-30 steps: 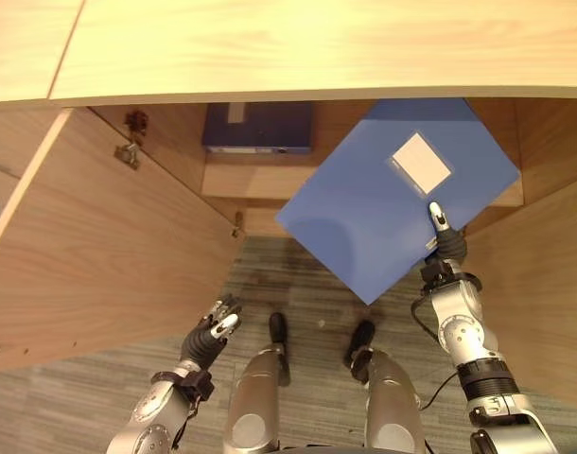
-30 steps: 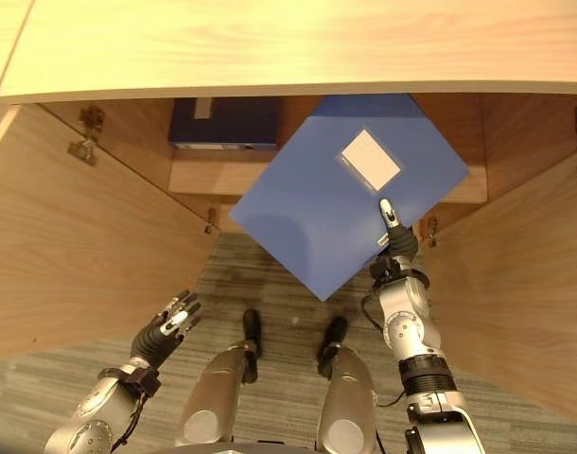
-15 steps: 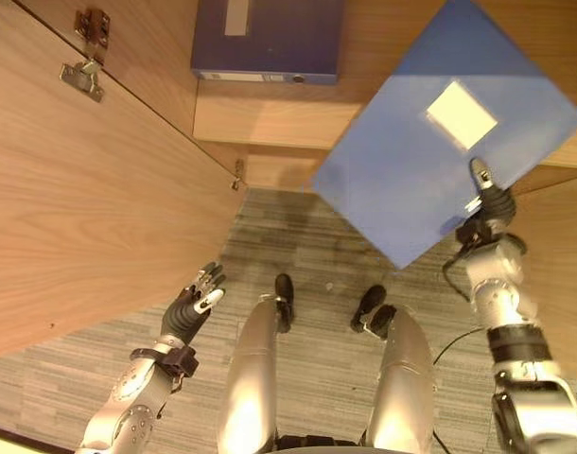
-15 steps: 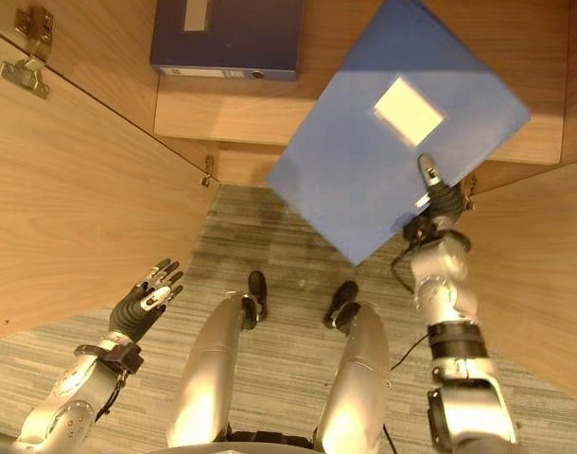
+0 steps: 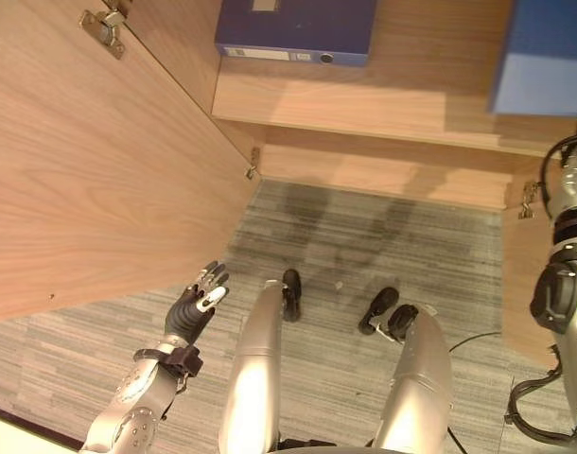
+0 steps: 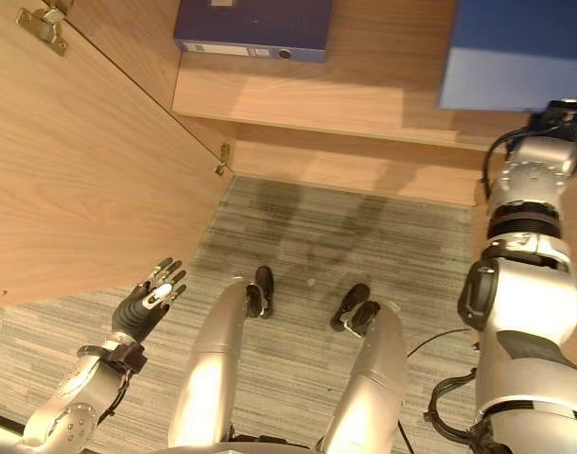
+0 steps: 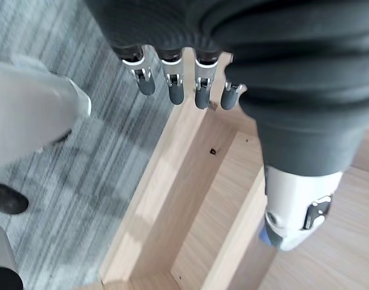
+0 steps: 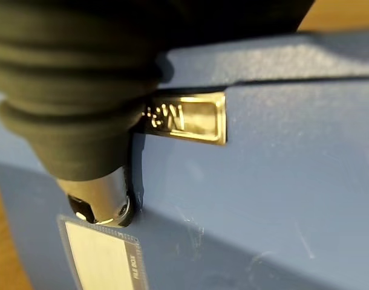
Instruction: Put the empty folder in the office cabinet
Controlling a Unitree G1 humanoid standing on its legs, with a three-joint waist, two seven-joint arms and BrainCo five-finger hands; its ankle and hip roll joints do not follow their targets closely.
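The light blue folder [image 5: 546, 55] is held over the cabinet's wooden shelf [image 5: 383, 99] at its right end, its lower edge toward me. My right hand [image 6: 565, 115] is at that edge. In the right wrist view its thumb [image 8: 101, 202] lies flat on the blue folder's [image 8: 263, 199] face beside the white label, and the fingers are hidden behind the folder. My left hand [image 5: 196, 307] hangs low at the left over the carpet, open and holding nothing, its fingers [image 7: 172, 84] straight.
A dark blue binder [image 5: 296, 28] lies on the same shelf at the left. The cabinet's open left door [image 5: 90, 170] stands close beside my left arm. Grey striped carpet [image 5: 364, 246] runs up to the cabinet's base.
The camera has tipped down and closer. My right arm has reached forward and carried the blue folder to the right over the shelf. The left hand stays as it was.
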